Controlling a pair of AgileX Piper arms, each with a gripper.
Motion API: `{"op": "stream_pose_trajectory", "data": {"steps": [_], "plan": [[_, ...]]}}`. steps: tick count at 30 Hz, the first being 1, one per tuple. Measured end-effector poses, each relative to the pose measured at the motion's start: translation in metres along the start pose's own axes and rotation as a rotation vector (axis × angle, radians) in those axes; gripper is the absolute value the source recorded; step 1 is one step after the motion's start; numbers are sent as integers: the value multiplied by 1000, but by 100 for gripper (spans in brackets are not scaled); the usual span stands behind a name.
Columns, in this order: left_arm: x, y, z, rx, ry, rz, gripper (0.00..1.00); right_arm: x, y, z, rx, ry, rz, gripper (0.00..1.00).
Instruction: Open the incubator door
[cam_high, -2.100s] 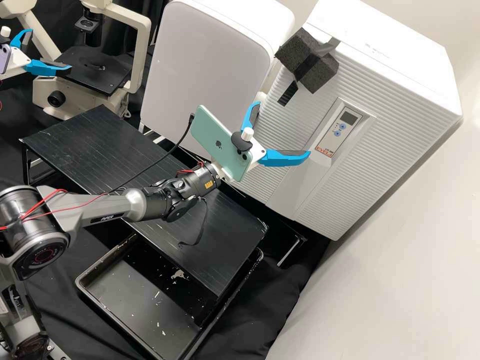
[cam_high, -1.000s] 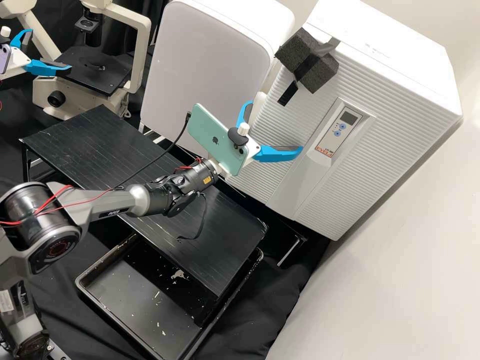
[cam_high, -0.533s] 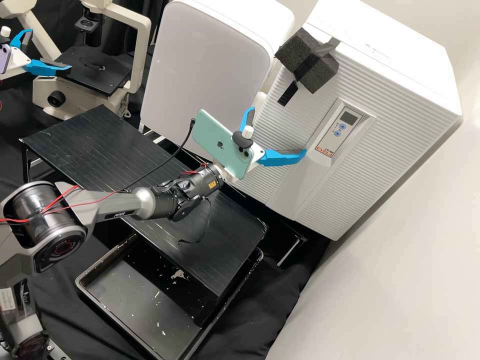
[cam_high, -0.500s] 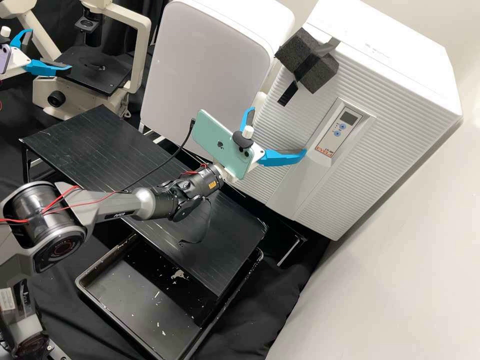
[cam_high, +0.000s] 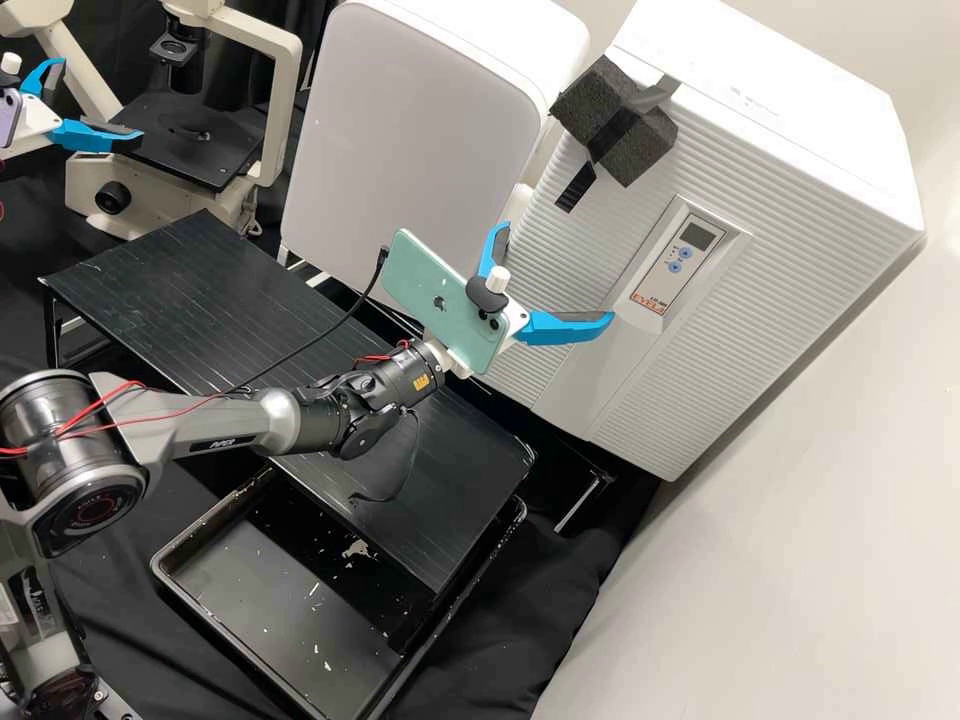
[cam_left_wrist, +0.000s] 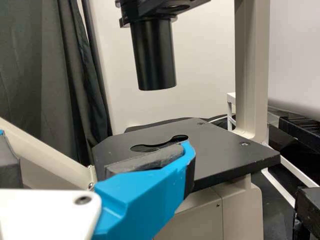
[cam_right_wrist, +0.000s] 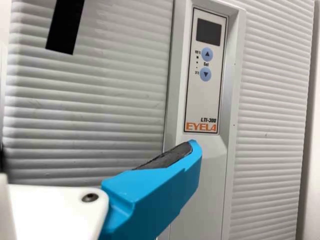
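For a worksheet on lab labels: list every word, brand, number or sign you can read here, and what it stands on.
"EYELA": pale rectangular control panel on the white ribbed incubator door
"LTI-300": same panel
"Sel": same panel, between round blue buttons
Up and down triangles: those buttons
"PiPER": silver-grey metal arm
Apple sign: mint-green flat phone
Too small to read: tiny marks beside the buttons; orange sticker on the arm

In the high view, a pale microscope (cam_high: 284, 100) with a flat black stage (cam_high: 218, 165) stands behind a low black table (cam_high: 190, 270), near a rounded white box (cam_high: 420, 130). Partly beneath the table's edge, a black tray (cam_high: 204, 522) holds pale scraps (cam_high: 357, 549). Dark cloth (cam_high: 560, 590) spreads around it, beside a pale wall (cam_high: 800, 560).
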Motion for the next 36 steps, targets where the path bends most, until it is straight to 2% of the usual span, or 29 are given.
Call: {"op": "stream_pose_trajectory", "data": {"steps": [6,16,28,36], "plan": [[0,0,0,0,0,0,100,0,0,-1,12,6,-5,0],[0,0,0,0,0,0,100,-2,0,-5,-4,17,-23,0],[0,0,0,0,0,0,100,-6,-2,-12,5,25,-38,0],[0,0,0,0,0,0,100,-8,-3,-18,23,16,-49,0]]}}
